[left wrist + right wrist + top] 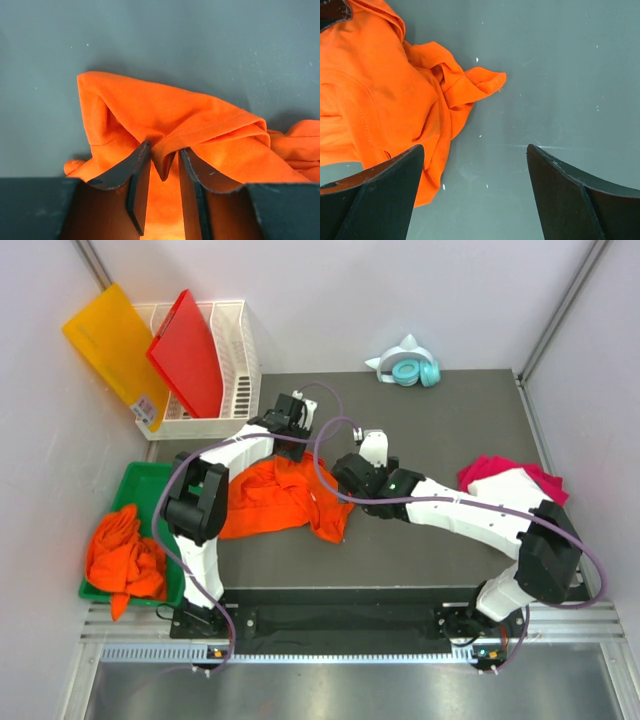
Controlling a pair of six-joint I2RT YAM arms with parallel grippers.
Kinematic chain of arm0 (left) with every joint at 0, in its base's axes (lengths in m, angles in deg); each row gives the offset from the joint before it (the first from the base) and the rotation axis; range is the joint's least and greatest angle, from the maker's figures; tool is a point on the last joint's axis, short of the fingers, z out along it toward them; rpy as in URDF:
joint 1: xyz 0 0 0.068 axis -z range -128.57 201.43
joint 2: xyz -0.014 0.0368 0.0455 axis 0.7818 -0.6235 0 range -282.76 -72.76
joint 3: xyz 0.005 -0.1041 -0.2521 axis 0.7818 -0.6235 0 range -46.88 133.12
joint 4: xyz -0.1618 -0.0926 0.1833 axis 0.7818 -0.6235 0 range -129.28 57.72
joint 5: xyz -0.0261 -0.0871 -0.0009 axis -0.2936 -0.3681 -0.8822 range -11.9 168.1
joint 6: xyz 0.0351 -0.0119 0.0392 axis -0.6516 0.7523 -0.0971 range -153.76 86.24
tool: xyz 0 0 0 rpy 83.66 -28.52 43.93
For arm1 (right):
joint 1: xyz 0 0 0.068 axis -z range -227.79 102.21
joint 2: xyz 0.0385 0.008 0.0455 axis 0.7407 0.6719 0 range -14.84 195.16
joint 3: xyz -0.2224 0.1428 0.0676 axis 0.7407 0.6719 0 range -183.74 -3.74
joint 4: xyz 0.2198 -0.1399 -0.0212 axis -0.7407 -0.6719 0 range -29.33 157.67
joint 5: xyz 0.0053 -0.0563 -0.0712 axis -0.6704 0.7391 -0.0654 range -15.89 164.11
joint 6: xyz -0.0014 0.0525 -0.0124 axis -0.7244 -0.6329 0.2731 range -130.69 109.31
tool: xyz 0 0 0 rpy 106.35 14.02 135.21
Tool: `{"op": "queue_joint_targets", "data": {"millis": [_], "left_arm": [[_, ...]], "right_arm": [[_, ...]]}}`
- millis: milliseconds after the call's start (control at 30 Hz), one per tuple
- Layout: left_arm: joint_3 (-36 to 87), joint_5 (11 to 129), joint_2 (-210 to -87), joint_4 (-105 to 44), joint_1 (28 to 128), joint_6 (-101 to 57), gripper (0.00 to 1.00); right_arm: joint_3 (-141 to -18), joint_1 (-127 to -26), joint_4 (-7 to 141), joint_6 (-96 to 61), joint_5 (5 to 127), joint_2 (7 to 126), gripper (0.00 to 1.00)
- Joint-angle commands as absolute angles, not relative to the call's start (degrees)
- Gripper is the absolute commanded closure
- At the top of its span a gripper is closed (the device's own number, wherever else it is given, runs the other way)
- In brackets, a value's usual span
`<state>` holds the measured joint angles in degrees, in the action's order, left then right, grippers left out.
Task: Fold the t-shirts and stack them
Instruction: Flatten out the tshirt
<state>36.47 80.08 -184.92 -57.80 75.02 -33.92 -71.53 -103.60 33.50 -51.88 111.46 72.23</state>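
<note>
**Left gripper pinches an orange shirt on the dark table**

The left gripper (164, 150) has its two fingers almost together. A fold of the orange t-shirt (165, 110) is squeezed between them. The fold sticks up in a little peak, and the rest of the shirt lies crumpled on the table.

The right gripper (475, 150) is wide open and holds nothing. It hangs over bare table, just beside the shirt's loose edge.

From above, this shirt (275, 495) lies in the left middle of the table (440, 420). The table top is flat and dark grey with tiny pale specks. Plain pale walls stand on three sides.

On the right side lies a magenta-pink t-shirt (545, 482). Something white and folded (505, 480) lies on it, partly hidden by the right arm.

A green bin (140, 480) sits at the left edge, with a heap of orange t-shirts (125, 555) spilling out of it. A white basket (235, 340) stands at the far left corner. A red board (190, 350) leans in it. A yellow-orange board (115, 345) leans at its left side and has a small label (146, 410), too tiny to read.

Teal cat-ear headphones (410, 368) lie at the far edge.
</note>
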Motion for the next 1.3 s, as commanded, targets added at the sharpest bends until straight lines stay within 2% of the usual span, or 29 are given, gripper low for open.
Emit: {"op": "queue_joint_targets", "data": {"millis": [0,267,633,733,800,867,900,1067,1267], "left_arm": [[38.4,79.9,-184.9,-54.4,74.9,-34.0,0.67],[38.0,81.2,-183.8,-53.5,74.9,-34.5,0.62],[37.9,81.7,-183.1,-51.6,75.0,-34.3,0.66],[37.8,81.9,-183.2,-51.2,75.0,-34.2,0.70],[37.7,82.1,-183.1,-51.0,75.0,-34.3,0.78],[37.0,82.3,-182.5,-50.4,75.0,-34.2,0.98],[36.6,82.8,-182.2,-50.1,75.0,-34.3,1.00],[37.0,82.3,-176.6,-51.2,75.0,-34.3,1.00],[50.8,83.1,-167.3,-60.8,74.9,-37.4,1.00]], "right_arm": [[-70.9,-103.7,34.3,-53.1,111.0,72.3,0.17],[-70.9,-104.0,35.1,-53.0,110.2,73.1,0.17],[-71.2,-104.1,35.2,-53.0,109.9,73.8,0.17],[-71.1,-104.1,35.2,-53.0,109.8,73.9,0.17],[-71.2,-104.1,35.3,-52.9,109.8,74.0,0.17],[-71.2,-104.1,35.5,-52.9,109.7,74.0,0.17],[-71.2,-104.1,35.5,-52.8,109.6,74.2,0.18],[-71.5,-104.2,35.4,-52.5,109.8,73.7,0.18],[-72.5,-104.1,36.9,-50.7,110.7,73.0,0.17]]}}
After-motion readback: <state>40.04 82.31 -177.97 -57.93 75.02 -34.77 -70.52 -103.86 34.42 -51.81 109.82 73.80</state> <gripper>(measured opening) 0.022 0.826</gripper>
